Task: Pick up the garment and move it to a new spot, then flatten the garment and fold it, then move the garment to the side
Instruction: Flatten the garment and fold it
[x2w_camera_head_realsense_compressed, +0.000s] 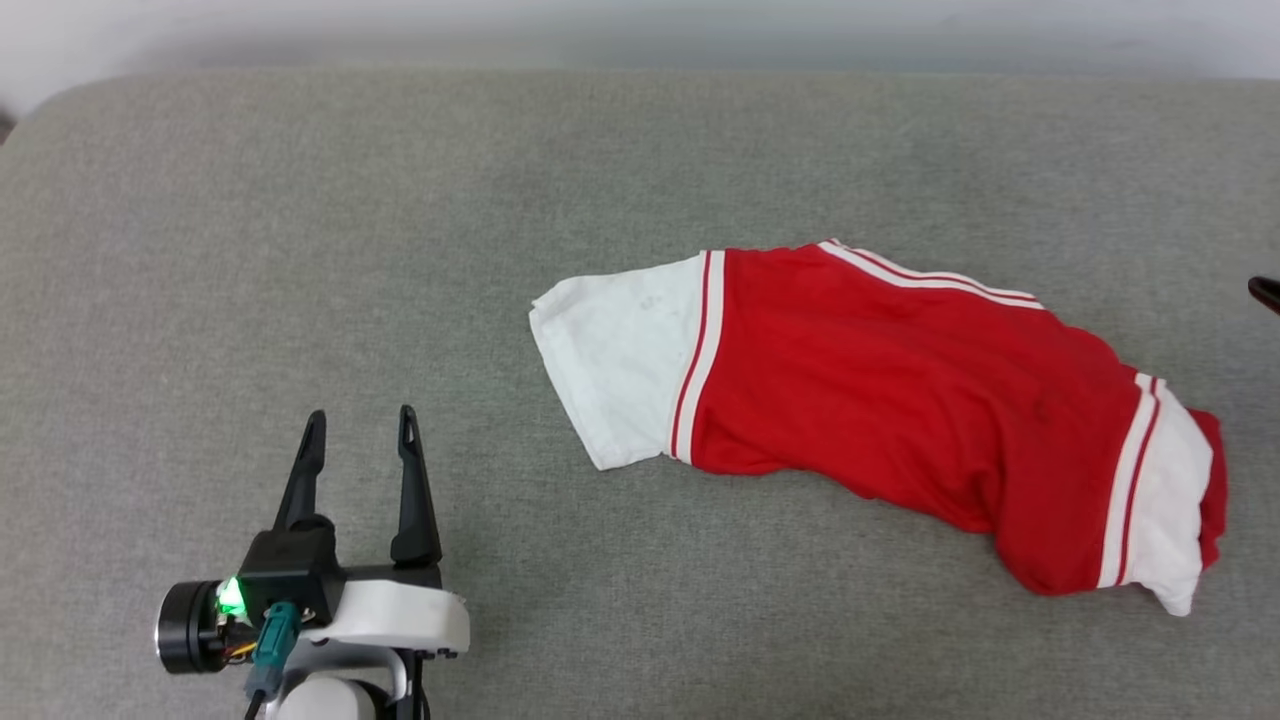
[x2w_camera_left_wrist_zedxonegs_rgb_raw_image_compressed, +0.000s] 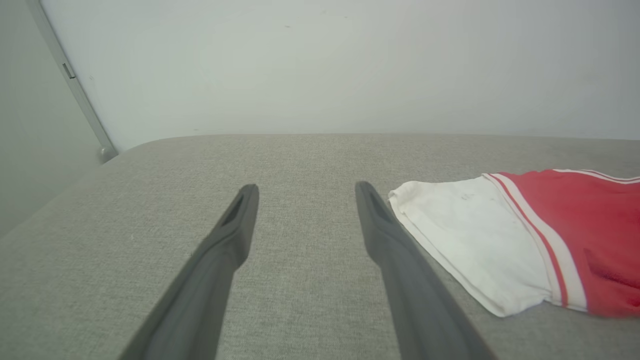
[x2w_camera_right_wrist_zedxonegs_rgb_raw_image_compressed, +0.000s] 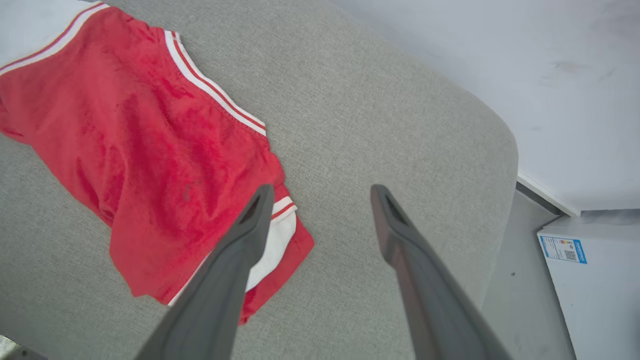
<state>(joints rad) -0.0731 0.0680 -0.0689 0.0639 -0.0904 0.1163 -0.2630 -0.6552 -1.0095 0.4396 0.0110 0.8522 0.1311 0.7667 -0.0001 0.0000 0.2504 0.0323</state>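
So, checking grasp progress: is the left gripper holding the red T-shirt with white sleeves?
No, the left gripper stands open and empty, well apart from the red T-shirt.

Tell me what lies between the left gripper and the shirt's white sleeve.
Only bare grey cushion: the head view shows the open left gripper and the garment apart, nothing between them.

Blue-and-white sticker (x2w_camera_right_wrist_zedxonegs_rgb_raw_image_compressed: 563, 248) on white box (x2w_camera_right_wrist_zedxonegs_rgb_raw_image_compressed: 600, 285) (QR code (x2w_camera_right_wrist_zedxonegs_rgb_raw_image_compressed: 570, 255) at its corner), print too small to read
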